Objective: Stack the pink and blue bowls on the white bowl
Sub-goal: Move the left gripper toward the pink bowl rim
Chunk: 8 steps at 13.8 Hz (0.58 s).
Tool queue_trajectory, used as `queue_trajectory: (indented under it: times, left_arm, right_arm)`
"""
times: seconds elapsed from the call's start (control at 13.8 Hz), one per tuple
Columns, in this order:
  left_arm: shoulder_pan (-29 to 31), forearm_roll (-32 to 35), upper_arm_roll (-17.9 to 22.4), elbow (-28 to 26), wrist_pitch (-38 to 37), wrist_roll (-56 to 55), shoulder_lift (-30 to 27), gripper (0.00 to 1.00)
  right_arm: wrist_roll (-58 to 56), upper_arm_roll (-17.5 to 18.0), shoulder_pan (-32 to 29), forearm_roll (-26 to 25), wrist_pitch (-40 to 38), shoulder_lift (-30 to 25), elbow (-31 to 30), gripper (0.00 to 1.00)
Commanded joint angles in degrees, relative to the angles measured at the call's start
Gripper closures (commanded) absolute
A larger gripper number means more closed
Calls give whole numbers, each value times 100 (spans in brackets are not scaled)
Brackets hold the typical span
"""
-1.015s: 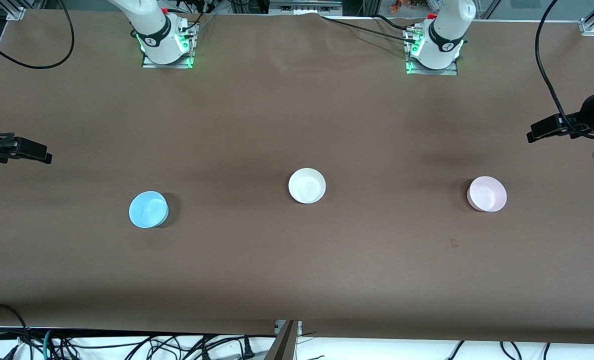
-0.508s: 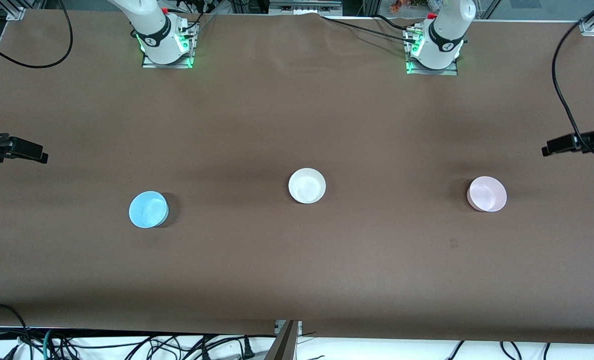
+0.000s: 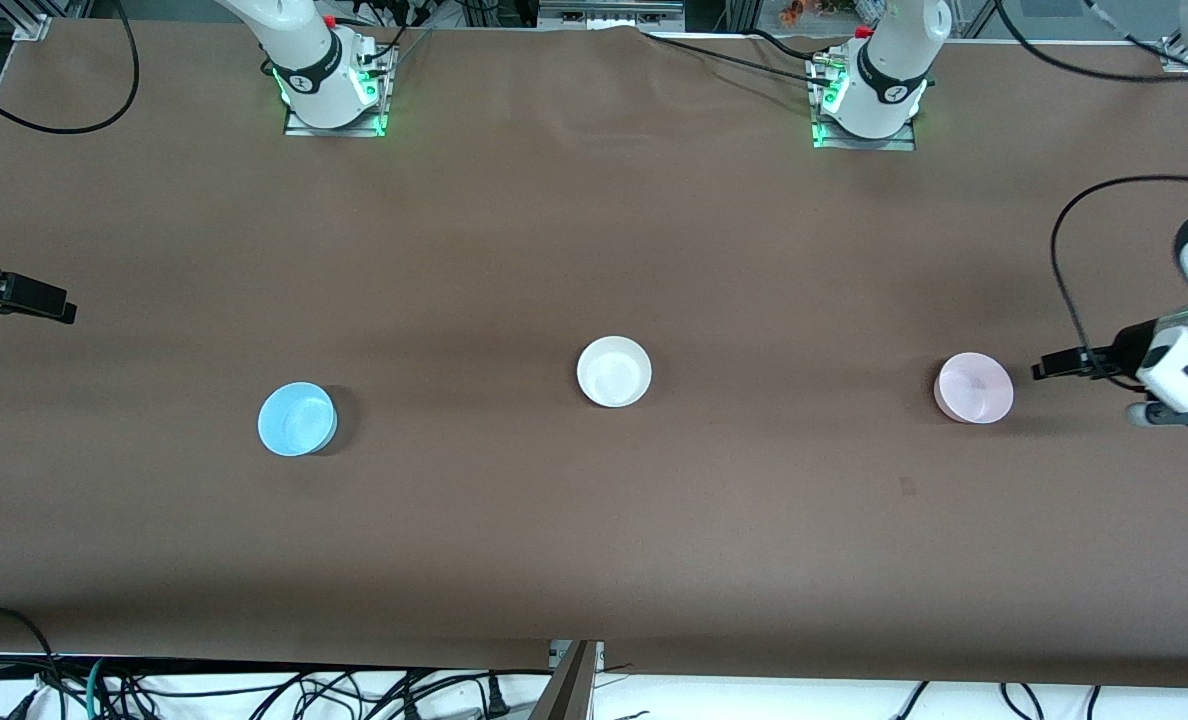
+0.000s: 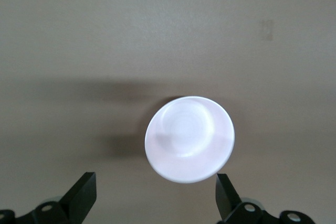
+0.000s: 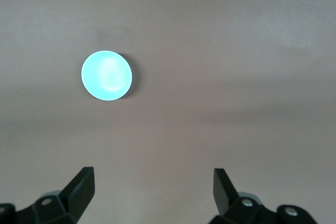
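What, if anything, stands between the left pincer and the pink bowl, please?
Nothing visible does. The left pincer hangs open beside the pink bowl, with only bare table between them, and between that bowl and the white bowl.

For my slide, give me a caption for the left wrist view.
Left gripper, jaws open, poised above the pink bowl on the brown table.

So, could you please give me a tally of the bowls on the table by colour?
Blue bowl: 1
White bowl: 1
Pink bowl: 1
Total: 3 bowls, each standing apart on the table, none stacked.
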Motion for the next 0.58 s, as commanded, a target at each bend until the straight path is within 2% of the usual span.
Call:
queue_trajectory:
  times: [0.0,0.15,0.29,0.51]
  left_arm:
    - [93,-586,14,-300,479,771,223,0]
    - [119,-920,23,-415,787,1360,391,0]
    - [198,-983,23,-512,972,1538,488,0]
    - [207,-1105,23,-714,1297,1704,523,9]
  right_arm:
    - [-40,23,-32,-75,-92,-29,5,0]
    - [-5,32,-14,-83,-162,-37,5,0]
    - [4,41,-5,-75,-241,-37,5,0]
    - [-14,41,-14,-14,-687,-46,14,0]
